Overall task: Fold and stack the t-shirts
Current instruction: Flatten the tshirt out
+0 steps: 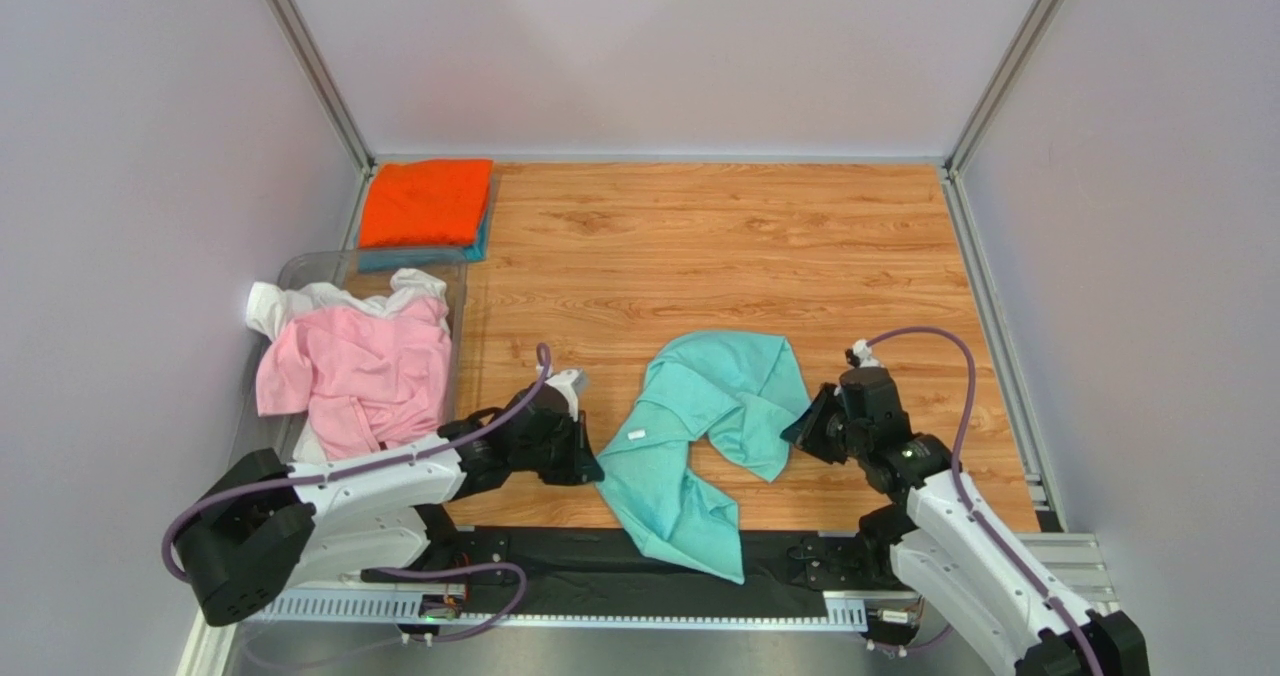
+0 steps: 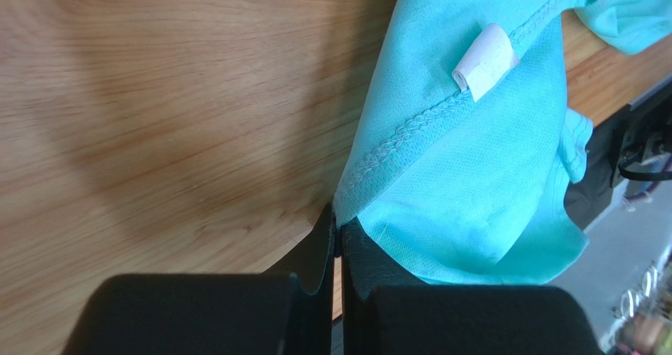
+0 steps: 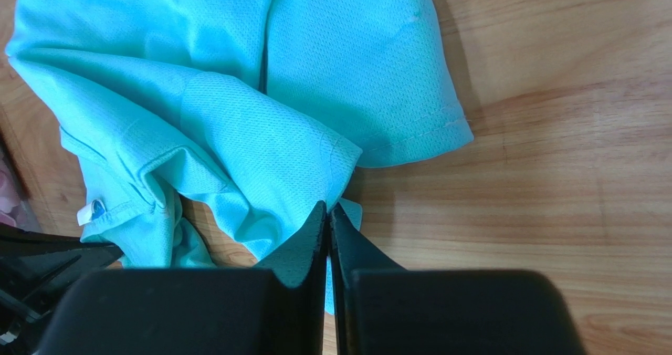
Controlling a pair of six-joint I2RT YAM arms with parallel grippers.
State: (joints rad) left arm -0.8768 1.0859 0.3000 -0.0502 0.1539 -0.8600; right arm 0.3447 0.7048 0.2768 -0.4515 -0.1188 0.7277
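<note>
On the tabletop [image 1: 676, 241], lower middle of the frame, the mint-green t-shirt [image 1: 703, 433] lies crumpled, its tail reaching the near edge. We judge this the spreading step: left fingers [image 2: 315, 252] clamp its stitched hem, right fingers [image 3: 304, 249] a fold. Next, pull apart evenly. A white label [image 2: 485, 59] shows.

The mint tee [image 3: 237, 126] — matt cloth, fine mesh knit. The table [image 1: 721, 256] — smooth wood grain, faint sheen. The left fingers [image 2: 315, 256] look matt black plastic.
</note>
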